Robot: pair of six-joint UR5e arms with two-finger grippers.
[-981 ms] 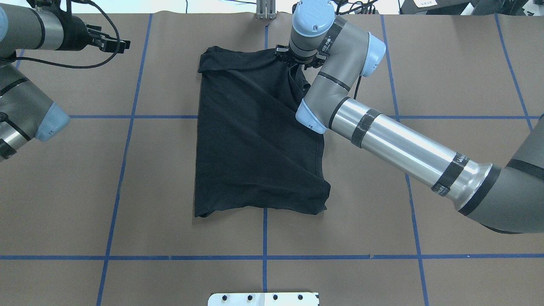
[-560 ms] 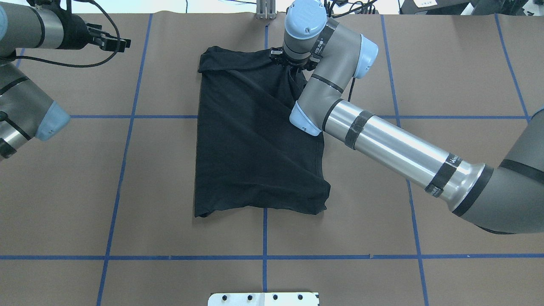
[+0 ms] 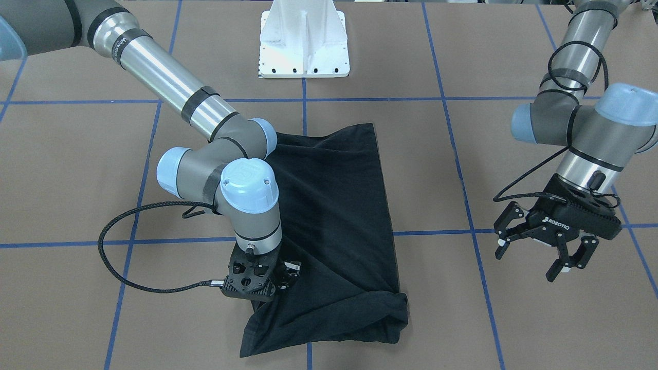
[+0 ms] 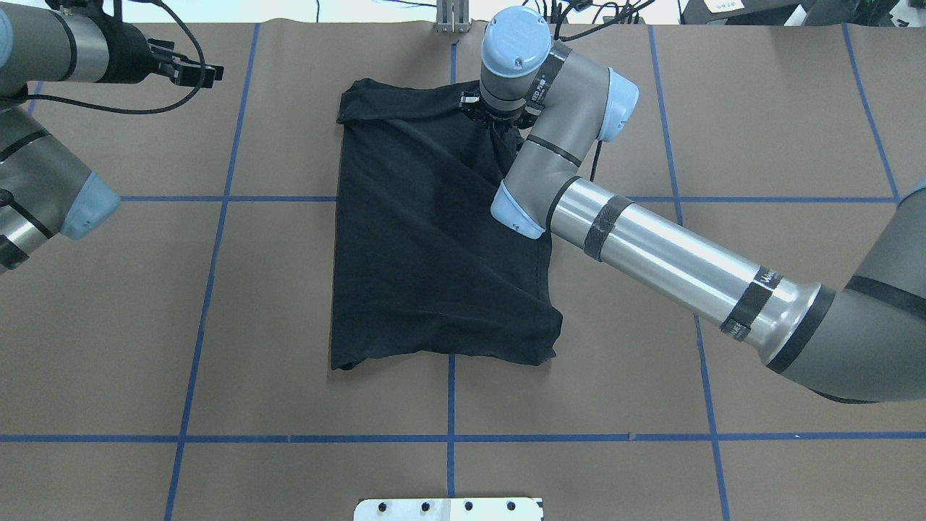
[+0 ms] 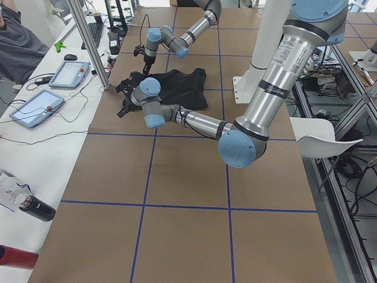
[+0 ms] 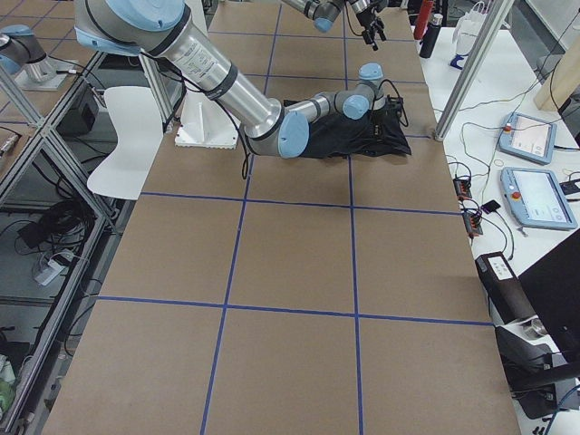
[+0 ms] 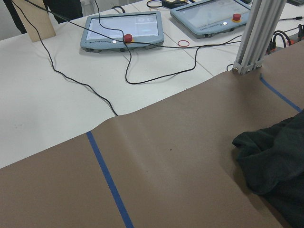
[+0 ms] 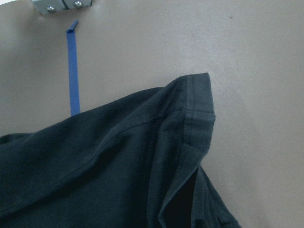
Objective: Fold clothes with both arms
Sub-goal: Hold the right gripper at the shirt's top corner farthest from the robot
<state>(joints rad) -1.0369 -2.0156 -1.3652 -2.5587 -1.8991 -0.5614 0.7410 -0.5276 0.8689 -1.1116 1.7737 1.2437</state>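
Note:
The black T-shirt (image 4: 427, 239) lies folded lengthwise on the brown paper, plain side up, its far corner gathered into creases. My right gripper (image 4: 495, 119) points down at that far right corner and is still closing on the cloth (image 3: 339, 221), which pulls taut toward it. Its fingers are hidden under the wrist (image 3: 280, 277). The right wrist view shows a large stretch of the shirt (image 8: 190, 118) with a seamed, folded corner. My left gripper (image 3: 529, 264) hovers open and empty above the table, well away from the shirt's far left corner (image 7: 280, 161).
The white pedestal base (image 3: 304, 46) stands at the robot's side of the table. An aluminium post (image 4: 452, 18) rises at the far edge. Two control tablets (image 7: 123, 28) and cables lie on the white bench beyond. A seated person (image 5: 17, 41) is there.
My right wrist has shifted a little to the left over the shirt's far edge, leaving the gathered corner in place. The left arm has stayed still.

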